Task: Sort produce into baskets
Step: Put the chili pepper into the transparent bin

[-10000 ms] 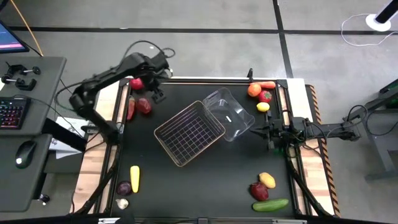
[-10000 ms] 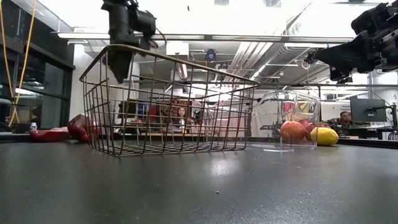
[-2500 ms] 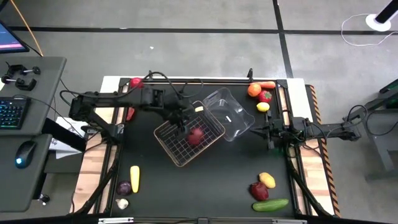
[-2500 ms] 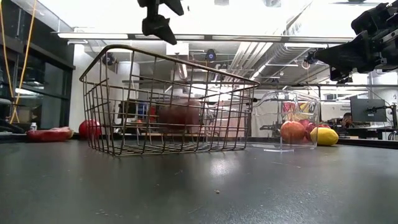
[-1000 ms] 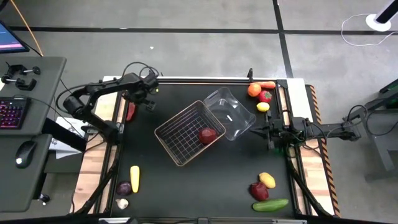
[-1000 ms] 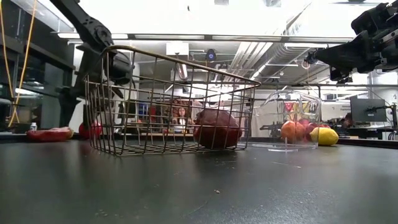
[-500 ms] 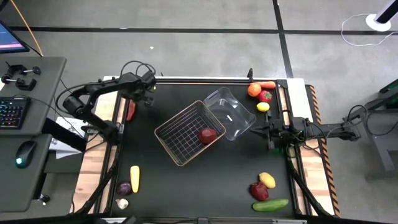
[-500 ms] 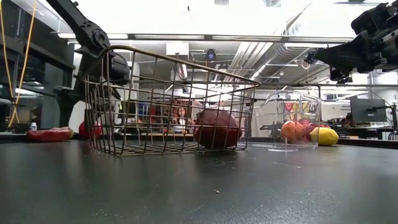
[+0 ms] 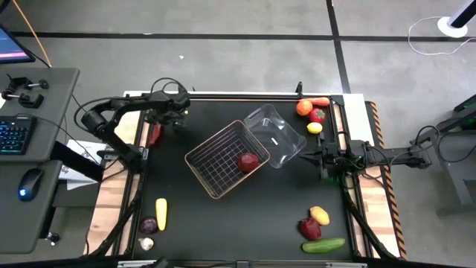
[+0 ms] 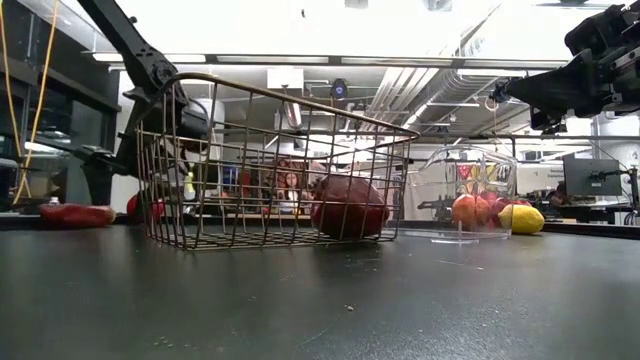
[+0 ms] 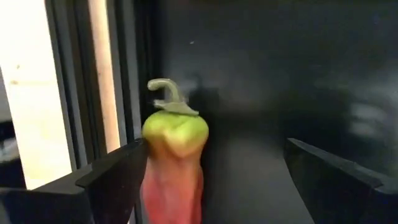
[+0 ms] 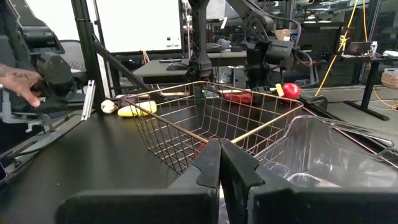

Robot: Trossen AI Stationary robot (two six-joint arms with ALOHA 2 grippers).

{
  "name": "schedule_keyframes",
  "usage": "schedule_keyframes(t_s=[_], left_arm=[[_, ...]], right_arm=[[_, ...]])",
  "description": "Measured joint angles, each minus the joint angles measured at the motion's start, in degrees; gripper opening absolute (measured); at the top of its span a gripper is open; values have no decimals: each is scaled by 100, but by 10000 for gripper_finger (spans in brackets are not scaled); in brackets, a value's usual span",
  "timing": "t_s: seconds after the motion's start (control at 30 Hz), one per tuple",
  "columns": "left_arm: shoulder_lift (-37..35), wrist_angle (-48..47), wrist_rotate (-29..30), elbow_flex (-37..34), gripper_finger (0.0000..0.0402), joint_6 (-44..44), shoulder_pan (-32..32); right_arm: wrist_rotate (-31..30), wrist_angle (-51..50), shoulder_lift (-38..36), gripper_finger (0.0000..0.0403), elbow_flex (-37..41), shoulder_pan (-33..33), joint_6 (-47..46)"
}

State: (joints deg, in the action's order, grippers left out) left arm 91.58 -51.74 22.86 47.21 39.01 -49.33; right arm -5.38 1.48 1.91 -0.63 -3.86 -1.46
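A black desk (image 9: pixel 245 216) framed by wooden edging stands on a grey concrete floor, seen from above: a wire-mesh basket (image 9: pixel 216 160) sits tilted at its centre with one dark red fruit (image 9: pixel 248 161) inside, touching a clear plastic tub (image 9: pixel 277 138) on its far right corner. The left gripper (image 9: pixel 165 119) hangs over the desk's far left edge above a red pepper (image 9: pixel 155 134), while the right gripper (image 9: pixel 314 157) waits beside the tub. An orange (image 9: pixel 303 108), a carrot (image 9: pixel 320 101), a strawberry-red piece (image 9: pixel 318 115) and a lemon (image 9: pixel 314 127) cluster at the far right; an ear of corn, purple onion (image 9: pixel 149 224) and garlic (image 9: pixel 146 243) lie near left, and a potato, a red apple (image 9: pixel 310 228) and a cucumber (image 9: pixel 323 244) near right. At desk height, the red fruit rests against the basket's right wall, the tub behind it. The left wrist camera shows the pepper, green-topped with a curled stem, between wide-open jaws, not gripped. The right wrist camera shows that arm's jaws pressed shut on nothing, facing basket and tub; a person's hand (image 12: pixel 22 84) rests on equipment beyond the desk.
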Motion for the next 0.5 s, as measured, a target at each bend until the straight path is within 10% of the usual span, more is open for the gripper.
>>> schedule_keyframes(t_s=[0.5], left_arm=[[-138, -110, -506, -51, 312, 103, 288]], right_arm=[[2, 0, 0, 0, 0, -2, 0]])
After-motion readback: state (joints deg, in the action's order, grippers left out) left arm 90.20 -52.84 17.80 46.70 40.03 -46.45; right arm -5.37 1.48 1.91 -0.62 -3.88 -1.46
